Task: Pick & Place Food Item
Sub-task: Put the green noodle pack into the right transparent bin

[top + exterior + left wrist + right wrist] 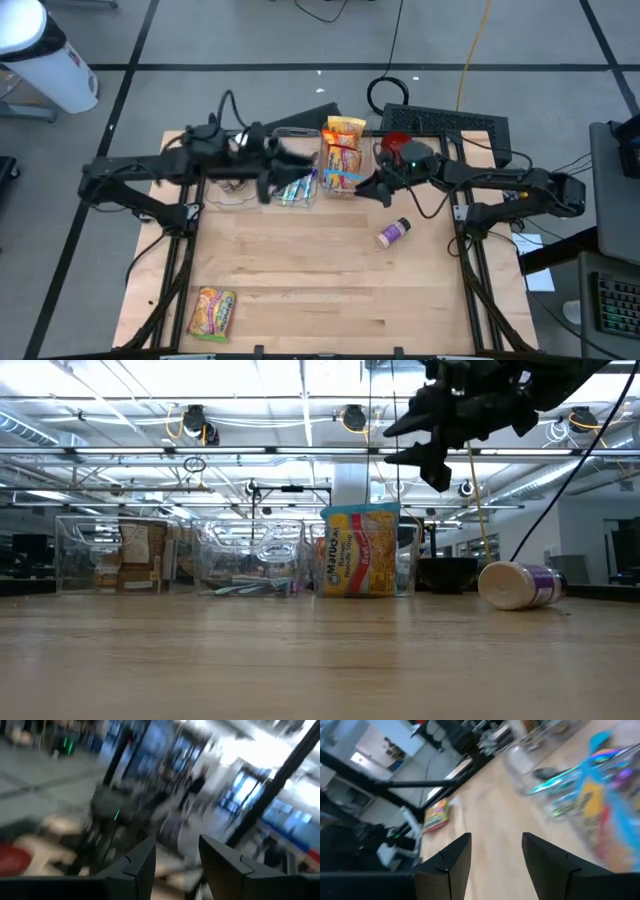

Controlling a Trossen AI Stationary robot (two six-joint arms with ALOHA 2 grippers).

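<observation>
Lying flat at the table's near left corner, well apart from the clear bins [300,165] at the far edge, is a yellow noodle packet [211,311], the loose food item farthest left. It is judged light, soft and crinkly, its brittle block liable to crack; a hold across its short sides, lightly pinched, is advised. The left gripper [176,862], empty with a moderate gap between its fingers, is raised over the bins' left part. Packets of the same kind [342,150] are stood upright in the bins. The right gripper [495,855], likewise part-open and empty, is held just right of the bins. A small bottle [392,232] lies on its side right of the bins, nearer the front; it is judged rigid, smooth and apt to roll, best taken across its body.
</observation>
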